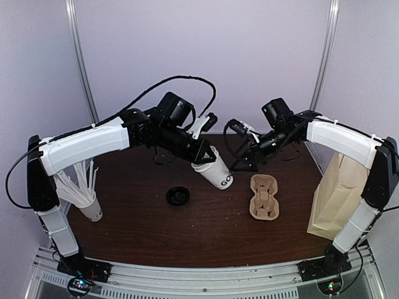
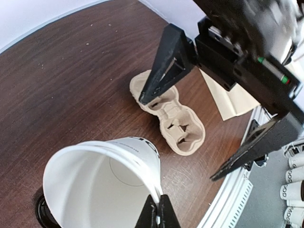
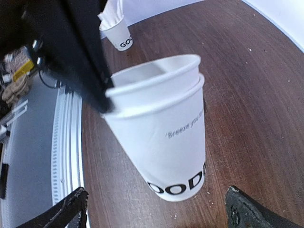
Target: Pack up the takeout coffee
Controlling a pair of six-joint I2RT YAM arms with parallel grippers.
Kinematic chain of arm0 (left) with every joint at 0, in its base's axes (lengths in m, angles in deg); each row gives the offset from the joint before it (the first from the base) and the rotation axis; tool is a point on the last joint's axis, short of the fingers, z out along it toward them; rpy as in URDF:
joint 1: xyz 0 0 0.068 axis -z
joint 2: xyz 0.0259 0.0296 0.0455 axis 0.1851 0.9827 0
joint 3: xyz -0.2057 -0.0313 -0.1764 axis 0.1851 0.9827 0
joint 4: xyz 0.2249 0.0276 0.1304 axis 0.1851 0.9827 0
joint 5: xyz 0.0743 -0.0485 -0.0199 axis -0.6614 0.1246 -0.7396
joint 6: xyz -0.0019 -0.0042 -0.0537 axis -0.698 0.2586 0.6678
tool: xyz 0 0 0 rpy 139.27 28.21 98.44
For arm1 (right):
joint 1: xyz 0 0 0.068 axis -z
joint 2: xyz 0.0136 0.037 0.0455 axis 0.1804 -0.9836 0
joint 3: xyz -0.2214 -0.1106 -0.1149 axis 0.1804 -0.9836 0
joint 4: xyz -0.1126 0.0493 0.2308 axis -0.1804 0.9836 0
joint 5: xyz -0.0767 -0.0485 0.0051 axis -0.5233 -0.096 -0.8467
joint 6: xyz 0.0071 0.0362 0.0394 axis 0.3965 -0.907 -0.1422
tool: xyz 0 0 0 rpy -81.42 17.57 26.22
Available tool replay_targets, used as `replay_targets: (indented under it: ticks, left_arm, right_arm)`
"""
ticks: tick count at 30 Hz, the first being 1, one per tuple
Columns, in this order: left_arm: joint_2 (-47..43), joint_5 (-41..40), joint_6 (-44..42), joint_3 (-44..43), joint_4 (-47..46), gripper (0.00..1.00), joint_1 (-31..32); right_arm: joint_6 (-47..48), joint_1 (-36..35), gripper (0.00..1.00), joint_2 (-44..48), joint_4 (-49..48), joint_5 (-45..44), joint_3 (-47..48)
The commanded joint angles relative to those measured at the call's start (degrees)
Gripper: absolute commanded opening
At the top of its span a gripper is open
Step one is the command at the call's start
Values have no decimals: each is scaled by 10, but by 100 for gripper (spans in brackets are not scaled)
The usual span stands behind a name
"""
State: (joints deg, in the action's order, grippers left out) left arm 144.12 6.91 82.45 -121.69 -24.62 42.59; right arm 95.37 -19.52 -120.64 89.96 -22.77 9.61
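While the left gripper is clenched on the rolled rim of a small white paper cup with dark print on its side, pinching the wall between its two black fingers, the cup hangs tilted over the middle of the dark brown wooden table, mouth up and back towards the arm, base down but well above the tabletop, clear of the wood. In the right wrist view two rims show one just above the other. The cup is uncovered: its round black plastic lid lies flat on the table just left of the cup. The right gripper stands released, jaws spread wide, right beside the cup on its right and apart from it. A brown moulded-pulp cup carrier lies on the table to the right of the cup, nothing in its sockets. A brown paper bag stands at the right edge, and a white cup full of white wrapped straws stands at the left edge.
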Motion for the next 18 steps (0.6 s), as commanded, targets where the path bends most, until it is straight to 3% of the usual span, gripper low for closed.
replay_targets:
  ticks: [1,4,18]
  left_arm:
    - [-43,41,-26,-36,55,0,1]
    - [-83,42,-1,7,22,0,-2]
    - [-168,90,68,120,-107,0,-11]
  right_arm:
    - [194,-11,100,76,46,-43,-41]
    - [153,-18,100,90,6,-75,-66]
    - [159,-95,100,98,29,-77,-74]
